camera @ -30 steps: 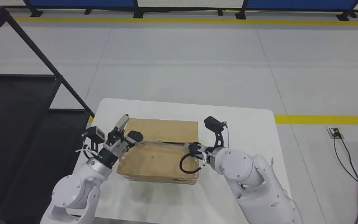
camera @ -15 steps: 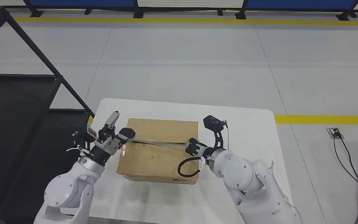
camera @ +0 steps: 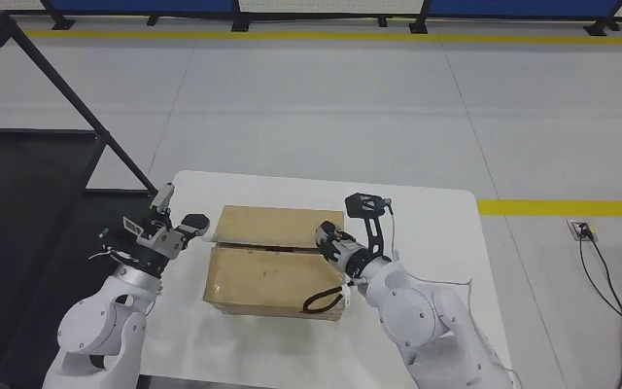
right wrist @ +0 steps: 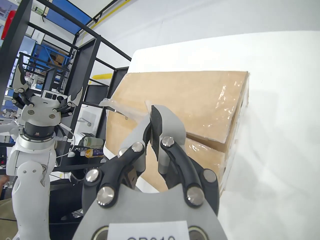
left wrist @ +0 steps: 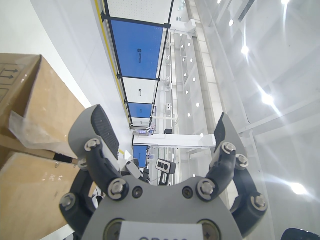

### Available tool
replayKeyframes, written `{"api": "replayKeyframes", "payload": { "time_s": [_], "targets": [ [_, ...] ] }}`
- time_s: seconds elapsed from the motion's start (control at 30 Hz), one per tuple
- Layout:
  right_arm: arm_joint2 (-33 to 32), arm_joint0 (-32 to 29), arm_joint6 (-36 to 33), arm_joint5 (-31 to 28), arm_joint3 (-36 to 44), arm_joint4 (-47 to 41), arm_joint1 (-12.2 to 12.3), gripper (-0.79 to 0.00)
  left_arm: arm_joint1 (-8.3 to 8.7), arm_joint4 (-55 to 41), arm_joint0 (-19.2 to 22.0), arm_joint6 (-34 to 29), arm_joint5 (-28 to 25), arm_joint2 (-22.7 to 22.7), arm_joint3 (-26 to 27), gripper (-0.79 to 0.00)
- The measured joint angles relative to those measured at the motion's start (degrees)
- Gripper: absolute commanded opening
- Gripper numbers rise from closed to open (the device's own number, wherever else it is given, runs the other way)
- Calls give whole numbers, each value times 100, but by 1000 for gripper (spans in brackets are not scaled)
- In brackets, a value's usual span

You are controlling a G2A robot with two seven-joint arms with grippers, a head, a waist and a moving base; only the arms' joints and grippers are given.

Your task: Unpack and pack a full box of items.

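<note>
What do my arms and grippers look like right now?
The left arm and right arm have glossy white rounded shells. The left gripper and right gripper share one build: grey base plate, black links with silver bolts, grey fingers with black ribbed pads, a white label. A black cable loops beside the right wrist.

Cardboard box [camera: 272, 282] flaps are shut, so the stuff inside is hidden. In left wrist view the box runs off the pic's edge. Right gripper [right wrist: 151, 116] pads cover the end of the clear tape [right wrist: 120, 109] they pinch. Small things [right wrist: 93, 142] behind the box: too tiny & blurry to name.
</note>
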State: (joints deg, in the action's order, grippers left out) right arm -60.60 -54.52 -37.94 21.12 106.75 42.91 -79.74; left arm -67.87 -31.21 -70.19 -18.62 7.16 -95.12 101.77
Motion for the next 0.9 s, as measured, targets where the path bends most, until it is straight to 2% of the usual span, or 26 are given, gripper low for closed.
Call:
{"api": "replayKeyframes", "payload": {
  "time_s": [0.3, 0.53, 0.73, 0.9],
  "targets": [
    [80, 30, 304, -747, -123, 372, 10, -785, 8, -6, 158, 91, 64, -19, -241, 0],
    [-144, -199, 613, -1357, -87, 342, 53, -785, 27, 179, 312, 0, 185, 66, -497, 0],
    [-238, -212, 620, -1517, -175, 293, 61, -785, 42, 465, 518, -288, 281, 326, -763, 0],
    [-303, -201, 594, -1606, -250, 224, 65, -785, 34, 549, 617, -292, 270, 488, -914, 0]
  ]
}}
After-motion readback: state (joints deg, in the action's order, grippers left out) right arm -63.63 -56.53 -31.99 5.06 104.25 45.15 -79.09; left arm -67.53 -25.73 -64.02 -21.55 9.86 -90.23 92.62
